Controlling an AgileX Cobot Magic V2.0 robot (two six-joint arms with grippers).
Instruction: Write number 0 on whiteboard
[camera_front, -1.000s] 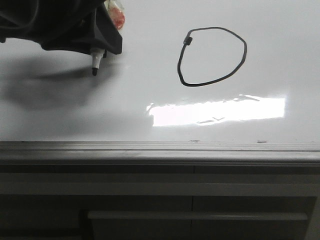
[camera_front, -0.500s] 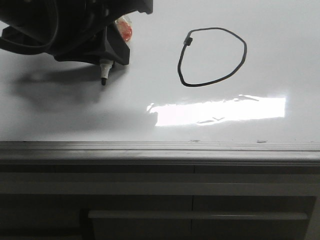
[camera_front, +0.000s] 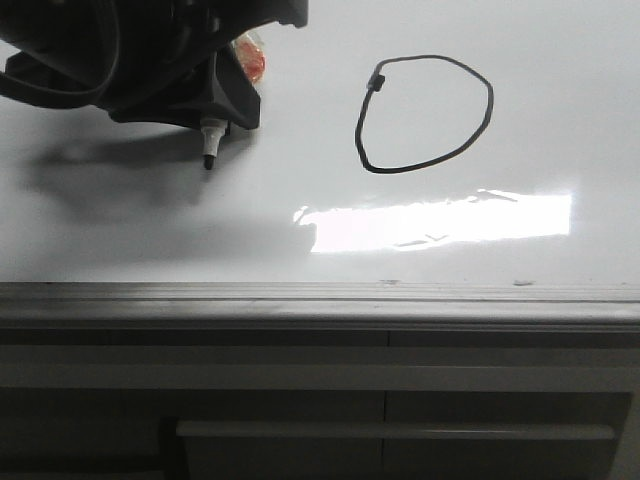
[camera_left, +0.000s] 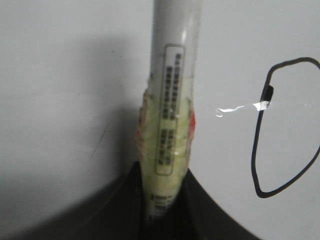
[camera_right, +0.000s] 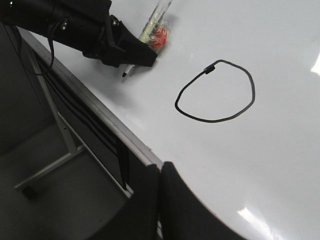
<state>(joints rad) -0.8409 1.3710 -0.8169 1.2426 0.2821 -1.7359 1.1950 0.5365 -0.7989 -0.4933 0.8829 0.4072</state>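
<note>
The number 0 is a thin black lopsided oval on the whiteboard, with a small blot at its upper left. It also shows in the left wrist view and the right wrist view. My left gripper is shut on a white marker wrapped in yellowish tape. The marker's black tip points down, to the left of the 0, close over the board. My right gripper is shut and empty above the board's edge rail.
A grey metal edge rail runs along the board's near side, with grey drawer fronts below it. A bright rectangular glare lies just below the 0. A metal frame leg stands beside the board.
From one second ago to half a second ago my left gripper moved a little right and nearer with the marker. Since then nothing has moved.
</note>
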